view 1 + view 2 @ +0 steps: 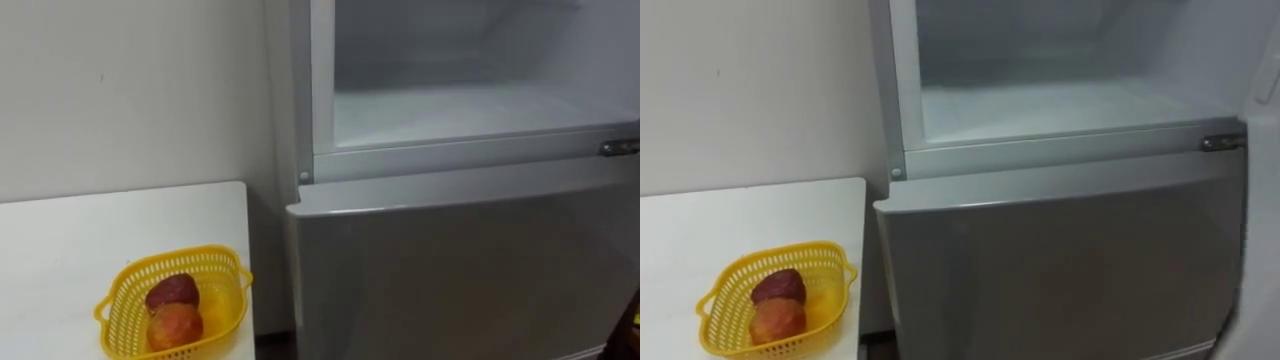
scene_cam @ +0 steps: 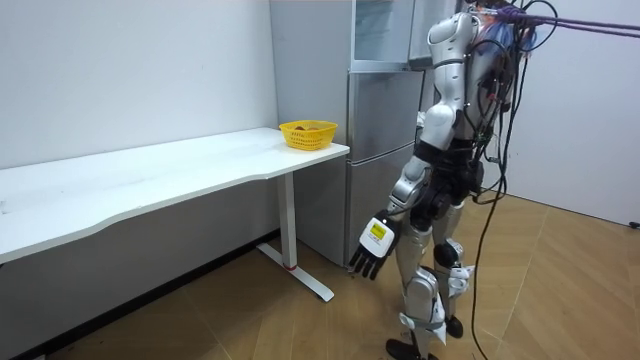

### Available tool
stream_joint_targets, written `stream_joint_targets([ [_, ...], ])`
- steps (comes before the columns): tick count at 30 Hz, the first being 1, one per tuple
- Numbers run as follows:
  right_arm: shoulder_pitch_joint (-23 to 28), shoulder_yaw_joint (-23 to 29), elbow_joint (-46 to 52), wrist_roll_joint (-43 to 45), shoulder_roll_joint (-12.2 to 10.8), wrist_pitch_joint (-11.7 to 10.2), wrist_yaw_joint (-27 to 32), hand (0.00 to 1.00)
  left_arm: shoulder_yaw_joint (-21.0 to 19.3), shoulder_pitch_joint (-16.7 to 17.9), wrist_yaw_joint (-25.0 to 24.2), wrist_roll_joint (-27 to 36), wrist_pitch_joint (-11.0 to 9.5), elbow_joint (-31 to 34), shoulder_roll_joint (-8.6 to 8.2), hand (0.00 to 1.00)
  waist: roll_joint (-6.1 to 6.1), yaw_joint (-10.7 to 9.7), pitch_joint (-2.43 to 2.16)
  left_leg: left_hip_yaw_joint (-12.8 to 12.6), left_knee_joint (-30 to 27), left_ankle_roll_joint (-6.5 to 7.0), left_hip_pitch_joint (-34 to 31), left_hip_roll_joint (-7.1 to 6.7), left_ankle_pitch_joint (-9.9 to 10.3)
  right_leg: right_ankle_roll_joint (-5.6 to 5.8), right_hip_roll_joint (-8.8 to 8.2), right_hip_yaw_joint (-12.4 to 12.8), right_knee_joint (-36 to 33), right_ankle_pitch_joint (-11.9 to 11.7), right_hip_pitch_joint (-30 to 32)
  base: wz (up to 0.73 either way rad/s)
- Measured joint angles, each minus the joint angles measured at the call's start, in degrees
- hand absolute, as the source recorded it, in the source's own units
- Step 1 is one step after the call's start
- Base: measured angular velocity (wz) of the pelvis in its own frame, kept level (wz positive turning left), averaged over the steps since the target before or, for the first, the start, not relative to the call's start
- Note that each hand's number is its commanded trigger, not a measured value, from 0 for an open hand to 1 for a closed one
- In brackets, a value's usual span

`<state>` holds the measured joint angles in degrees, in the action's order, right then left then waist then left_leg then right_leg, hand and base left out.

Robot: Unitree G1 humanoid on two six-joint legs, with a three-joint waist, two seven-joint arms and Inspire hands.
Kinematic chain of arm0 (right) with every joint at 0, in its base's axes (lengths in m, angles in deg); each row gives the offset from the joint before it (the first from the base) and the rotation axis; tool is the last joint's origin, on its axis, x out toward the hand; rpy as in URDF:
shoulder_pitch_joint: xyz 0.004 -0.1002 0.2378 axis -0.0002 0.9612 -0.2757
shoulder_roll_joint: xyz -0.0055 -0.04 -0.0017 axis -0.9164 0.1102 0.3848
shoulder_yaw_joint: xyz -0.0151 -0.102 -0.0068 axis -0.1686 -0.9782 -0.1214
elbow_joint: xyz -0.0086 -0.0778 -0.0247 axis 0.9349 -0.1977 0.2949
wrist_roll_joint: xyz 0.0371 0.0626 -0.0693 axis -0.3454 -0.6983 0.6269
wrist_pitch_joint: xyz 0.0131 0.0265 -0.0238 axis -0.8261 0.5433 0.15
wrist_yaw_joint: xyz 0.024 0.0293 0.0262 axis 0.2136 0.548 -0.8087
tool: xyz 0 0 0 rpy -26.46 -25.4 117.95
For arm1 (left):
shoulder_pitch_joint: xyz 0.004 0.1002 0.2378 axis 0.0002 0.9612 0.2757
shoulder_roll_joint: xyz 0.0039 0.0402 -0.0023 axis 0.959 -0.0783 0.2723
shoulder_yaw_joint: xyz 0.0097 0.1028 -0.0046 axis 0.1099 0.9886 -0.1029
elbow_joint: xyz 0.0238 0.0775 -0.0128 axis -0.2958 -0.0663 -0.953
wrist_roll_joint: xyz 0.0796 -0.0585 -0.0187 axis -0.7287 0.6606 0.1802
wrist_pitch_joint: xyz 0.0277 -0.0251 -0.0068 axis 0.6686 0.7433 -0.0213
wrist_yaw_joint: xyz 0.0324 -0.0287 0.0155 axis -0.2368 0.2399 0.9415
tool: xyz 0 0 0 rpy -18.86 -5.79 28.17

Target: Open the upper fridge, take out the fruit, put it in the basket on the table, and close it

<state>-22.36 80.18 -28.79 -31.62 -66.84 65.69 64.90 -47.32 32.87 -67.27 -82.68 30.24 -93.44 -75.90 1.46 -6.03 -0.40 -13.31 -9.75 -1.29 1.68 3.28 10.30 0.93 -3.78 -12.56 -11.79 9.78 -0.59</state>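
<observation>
A: Tabletop [image 1: 100, 235]?
B: Left of fridge [image 2: 378, 160], wall [image 1: 130, 90] behind both.
A: Basket [image 1: 130, 268]?
B: On tabletop, at the end near the fridge; two fruits [image 1: 172, 292] in it.
A: Fridge?
B: Upper compartment [image 1: 470, 110] open, above shut lower door [image 1: 450, 280].

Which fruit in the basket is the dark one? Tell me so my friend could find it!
Find the grey fridge; left of it stands a white table, with a yellow basket at the table's end nearest the fridge. Two round fruits lie in it. Yours is the dark purplish-red fruit at the back, behind the brighter orange-red fruit.
</observation>
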Motion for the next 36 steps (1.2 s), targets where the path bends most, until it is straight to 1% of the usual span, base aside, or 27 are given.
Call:
stream_joint_targets([
  [1,0.00,-1.41,0.00,1.17,0.04,0.10,-0.26,0.00,0.56,0.01,0.00,0.02,0.00,0.01,-0.07,0.00,0.10,0.38,0.00,-0.02,-0.01,0.00,0.09,0.00,0.00,0.00,-0.02,-0.06,0.02,0.00,-0.10,0.00],
  [2,0.00,-1.95,-0.01,2.34,0.01,-0.04,-0.25,0.00,0.74,0.02,0.01,0.03,0.00,0.00,-0.09,0.00,0.16,0.54,0.01,-0.01,-0.02,0.00,0.14,0.00,0.00,0.00,-0.03,-0.08,0.02,0.00,-0.11,0.00],
  [6,0.00,-3.76,0.01,8.46,0.21,0.85,-0.29,0.00,1.66,0.24,0.48,-0.02,0.03,0.02,0.10,0.00,0.72,1.60,0.05,0.06,-0.13,0.00,0.30,0.01,0.00,0.01,-0.10,-0.25,0.17,0.01,-0.43,0.01],
  [9,0.00,-5.34,-0.01,10.67,0.23,1.36,-0.72,0.00,1.76,0.40,0.69,0.02,0.18,0.01,0.26,0.00,1.16,1.76,0.10,0.92,-0.52,0.01,-0.10,-0.03,0.00,0.01,-0.19,-0.82,0.40,0.02,-0.43,0.09],
  [11,0.00,-6.03,-0.02,10.96,0.23,1.47,-1.01,0.00,1.81,0.42,0.94,0.08,0.20,0.01,0.33,0.00,1.41,1.80,0.20,1.24,-0.64,0.01,-0.20,-0.02,0.01,0.00,-0.21,-1.45,0.64,0.01,-0.44,0.13],
  [14,-0.01,-7.00,-0.05,10.96,0.24,2.02,-2.04,0.00,2.36,0.57,1.28,0.02,0.21,0.02,0.33,0.00,1.63,2.12,0.14,1.88,-0.77,0.00,-0.61,0.00,0.01,-0.11,-0.16,-2.20,1.08,-0.08,-0.49,0.12],
  [16,-0.06,-7.13,-0.04,10.93,0.24,2.22,-2.80,0.00,2.59,0.79,1.49,0.01,0.21,0.02,0.35,0.00,1.43,2.37,-0.03,2.42,-1.05,0.00,-1.11,-0.03,0.01,-0.10,-0.17,-2.81,1.09,-0.14,-0.49,0.13],
  [17,0.01,-7.09,-0.03,10.94,0.19,1.93,-2.80,0.00,2.59,0.87,1.50,0.00,0.22,0.01,0.28,0.00,1.22,2.54,-0.15,2.42,-1.04,-0.01,-1.13,-0.03,0.00,-0.10,-0.17,-2.83,1.09,-0.14,-0.48,0.00],
  [18,0.16,-7.07,-0.03,10.82,0.17,1.88,-2.88,0.00,2.59,1.33,1.52,-0.02,0.29,-0.01,0.13,0.00,1.25,2.49,-0.14,2.40,-1.04,-0.01,-1.13,-0.03,0.00,-0.10,-0.18,-2.73,1.03,-0.16,-0.57,-0.07],
  [22,0.12,-7.06,-0.03,11.07,0.20,2.00,-2.93,0.00,2.58,1.18,1.55,-0.04,0.38,0.00,0.19,0.00,1.20,2.56,-0.17,2.38,-1.04,0.00,-1.23,-0.05,0.00,-0.12,-0.20,-2.71,1.07,-0.19,-0.64,-0.01],
  [25,0.12,-7.03,-0.04,10.97,0.25,2.11,-2.88,0.00,2.61,1.20,1.49,0.00,0.68,0.01,0.25,0.00,1.27,2.56,-0.13,2.47,-1.08,-0.01,-1.16,-0.04,0.00,-0.12,-0.26,-3.16,1.14,-0.19,-0.92,0.04],
  [28,0.13,-7.04,-0.04,10.94,0.25,2.27,-2.73,0.00,2.68,1.22,1.45,0.04,0.77,0.01,0.30,0.00,1.66,2.50,0.12,2.51,-1.14,-0.01,-0.87,-0.03,0.00,-0.11,-0.27,-3.36,1.31,-0.18,-1.33,0.05],
  [29,0.13,-7.04,-0.03,10.94,0.25,2.34,-2.72,0.00,2.69,1.21,1.44,0.04,0.77,0.01,0.33,0.00,1.68,2.50,0.14,2.52,-1.14,-0.01,-0.81,-0.03,0.00,-0.11,-0.26,-3.39,1.33,-0.18,-1.34,0.00],
  [33,0.13,-7.04,-0.03,11.24,0.25,2.47,-2.64,0.00,2.65,1.17,1.42,-0.04,0.77,0.06,0.39,0.00,1.58,2.48,0.09,2.54,-1.01,-0.02,-0.55,-0.01,0.02,-0.09,-0.19,-3.43,1.98,-0.24,-1.46,0.00],
  [36,0.13,-7.04,-0.04,11.64,0.25,2.56,-2.54,0.00,2.60,1.18,1.42,-0.03,0.79,0.05,0.40,0.00,1.52,2.02,0.02,2.53,-0.96,-0.02,-0.61,-0.03,0.02,-0.04,-0.17,-3.43,1.90,-0.31,-1.57,0.00],
])
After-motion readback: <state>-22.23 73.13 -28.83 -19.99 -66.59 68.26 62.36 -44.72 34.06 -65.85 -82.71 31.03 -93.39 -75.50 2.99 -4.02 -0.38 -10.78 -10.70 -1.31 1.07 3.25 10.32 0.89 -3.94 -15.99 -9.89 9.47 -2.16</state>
